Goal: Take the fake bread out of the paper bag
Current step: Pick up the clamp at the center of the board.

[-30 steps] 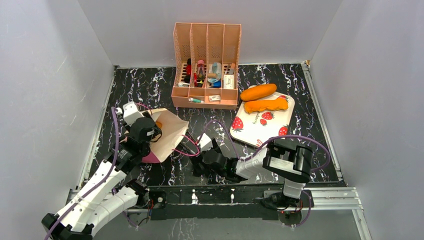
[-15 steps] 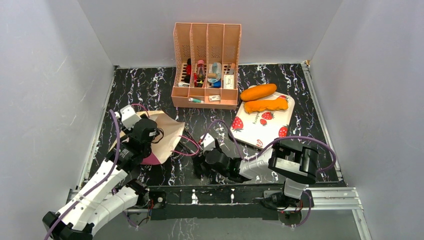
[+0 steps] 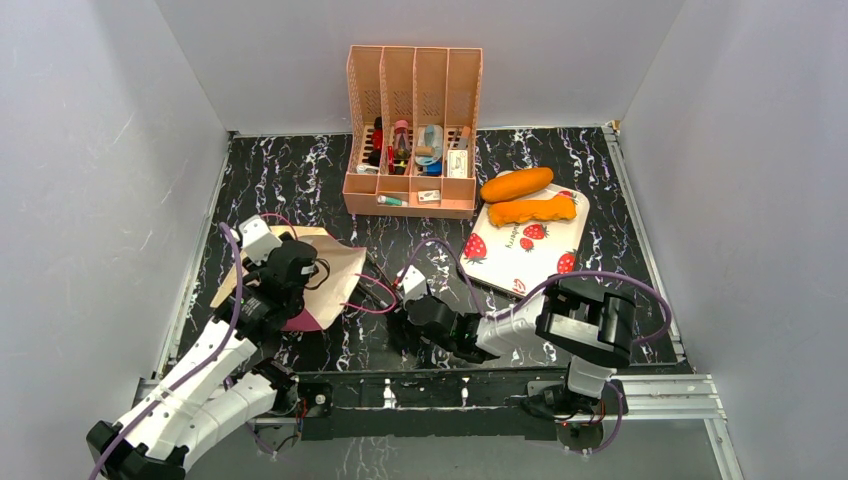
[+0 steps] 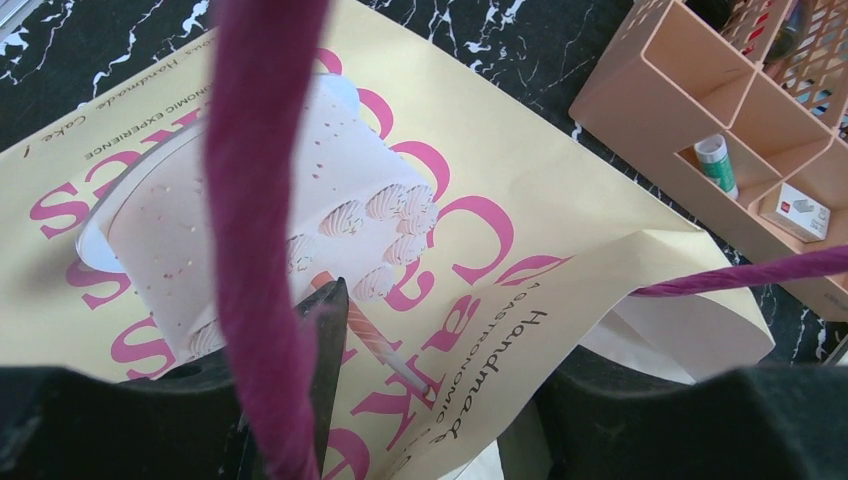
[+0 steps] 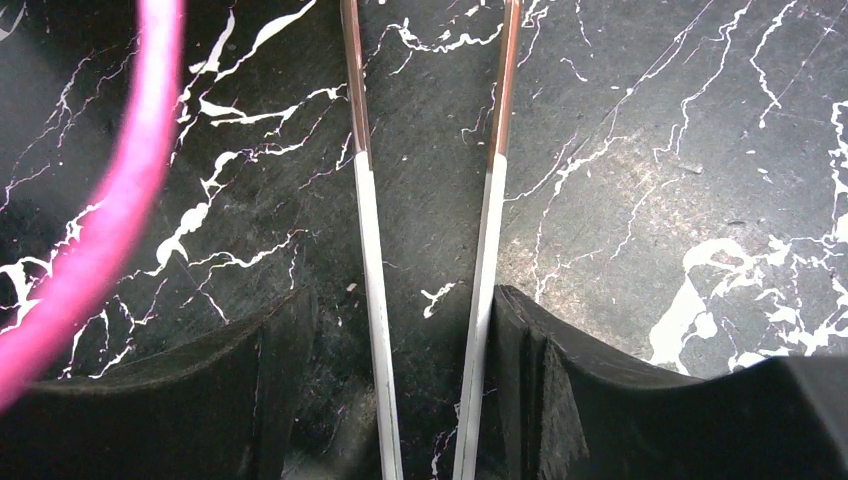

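Observation:
The paper bag (image 3: 338, 268) lies flat on its side at the left, its "Cakes" face up in the left wrist view (image 4: 480, 200). No bread shows in or at it. My left gripper (image 3: 284, 266) hovers over the bag with its jaws apart (image 4: 440, 350), and a fold of the bag's top panel passes between them. My right gripper (image 3: 402, 302) is low by the bag's mouth, open (image 5: 400, 330), with two thin white-and-copper strips running between its fingers. A smooth oval roll (image 3: 517, 184) and a knobbly stick (image 3: 532, 210) lie on the strawberry tray (image 3: 512, 262).
The peach organiser (image 3: 412, 110) full of small items stands at the back centre and shows in the left wrist view (image 4: 690, 90). A pink cord (image 5: 120, 200) curves over the black marble table beside my right gripper. Grey walls close in three sides.
The bag has sunk from a raised, open pose to lying flat, and the orange thing seen in its mouth no longer shows. My left gripper came down with it.

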Tool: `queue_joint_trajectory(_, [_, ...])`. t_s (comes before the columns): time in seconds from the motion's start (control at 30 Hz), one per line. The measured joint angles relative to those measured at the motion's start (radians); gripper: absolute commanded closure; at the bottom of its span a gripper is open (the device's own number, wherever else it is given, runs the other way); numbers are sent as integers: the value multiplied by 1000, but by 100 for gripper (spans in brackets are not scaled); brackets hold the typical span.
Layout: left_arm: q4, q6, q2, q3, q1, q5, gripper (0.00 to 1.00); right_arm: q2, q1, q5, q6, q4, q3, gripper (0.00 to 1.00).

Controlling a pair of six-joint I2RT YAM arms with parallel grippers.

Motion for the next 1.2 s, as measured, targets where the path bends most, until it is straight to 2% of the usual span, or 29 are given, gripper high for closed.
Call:
queue_joint_trajectory(0.83, [-32,-37,-16,-4,7,-14,48,83,-23,-12,12,18,84,39])
queue_joint_trajectory(0.87, [-33,-36,-13,-3,7,-18,48,82,-23,-11,15,18,84,16])
queue_joint_trajectory(0.9, [-34,-35,-8,2,8,-23,48,82,-23,-11,20,18,84,14])
queue_joint_trajectory(1.07, [-33,-20,26,30,14,-39,48,77,-25,-22,31,20,83,16])
queue_joint_trajectory(1.2, [-33,-11,21,32,17,-46,48,78,-25,-21,31,15,85,26])
